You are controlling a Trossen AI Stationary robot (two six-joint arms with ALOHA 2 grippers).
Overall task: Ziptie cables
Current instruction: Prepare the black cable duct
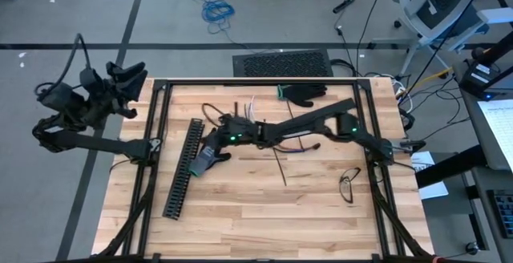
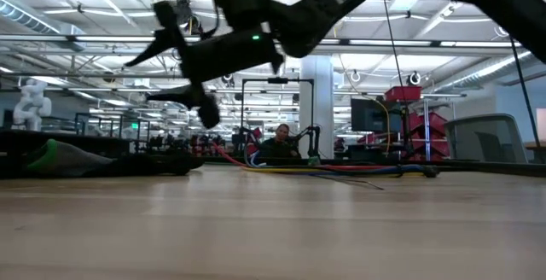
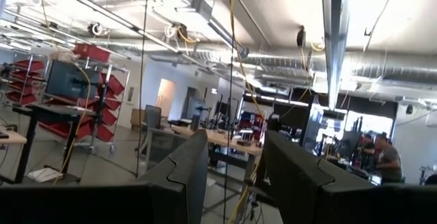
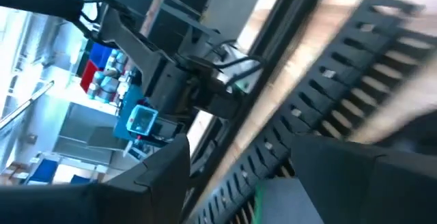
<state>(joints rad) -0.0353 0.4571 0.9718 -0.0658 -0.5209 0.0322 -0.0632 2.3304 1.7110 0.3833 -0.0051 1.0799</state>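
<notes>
The loose bundle of thin coloured cables (image 1: 276,141) lies mid-table under the right arm. The right gripper (image 1: 202,160), fingers spread and empty, hangs beside the long black slotted plastic channel (image 1: 183,169) (left gripper (image 1: 124,78) parked off-table, open, empty). Still approaching, I judge; next, return and gather the wires.

The table (image 1: 264,207) is pale planked wood, smooth with a soft sheen. The slotted channel (image 1: 183,169) looks like matt black plastic

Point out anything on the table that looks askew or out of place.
The black slotted channel lies diagonally across the boards, with the right gripper beside its far end. A pair of glasses sits alone near the right edge.
</notes>
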